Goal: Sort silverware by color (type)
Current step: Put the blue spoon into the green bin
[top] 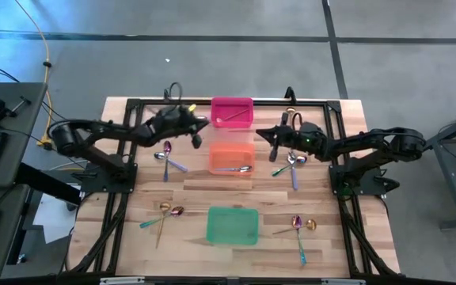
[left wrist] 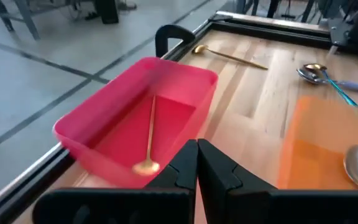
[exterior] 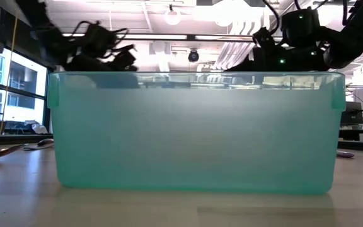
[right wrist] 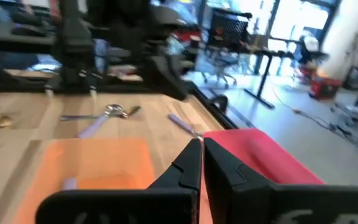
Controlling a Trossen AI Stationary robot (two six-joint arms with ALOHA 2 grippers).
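- The bench point(top: 196, 198) carries three bins in a line down its middle: a pink bin point(top: 233, 113) at the far edge, an orange bin point(top: 232, 159) just in front of it, and a green bin point(top: 232, 226) near the front edge.
- The left jaws point(top: 197, 133) hang beside the pink bin's left front corner, clenched with nothing between them.
- The right jaws point(top: 273, 145) hang just right of the orange bin, also clenched and empty.
- A gold spoon point(left wrist: 149, 140) lies inside the pink bin, bowl toward the left jaws.
- A silver spoon point(top: 238, 169) lies inside the orange bin, near its front right corner.
- Another gold spoon point(left wrist: 230, 55) lies on the bench at the far edge, right of the pink bin.
- A purple spoon point(top: 167, 158) and a lavender-handled piece crossing it point(top: 176, 164) lie left of the orange bin.
- A small cluster of spoons point(top: 290, 165), with teal and lavender handles, lies right of the orange bin, below the right jaws.
- Near the front left corner lie a gold spoon point(top: 163, 218) and a teal-handled spoon point(top: 165, 218), close together.
- Near the front right corner lie a purple spoon with a teal handle point(top: 298, 236) and a gold spoon point(top: 299, 229), crossing.
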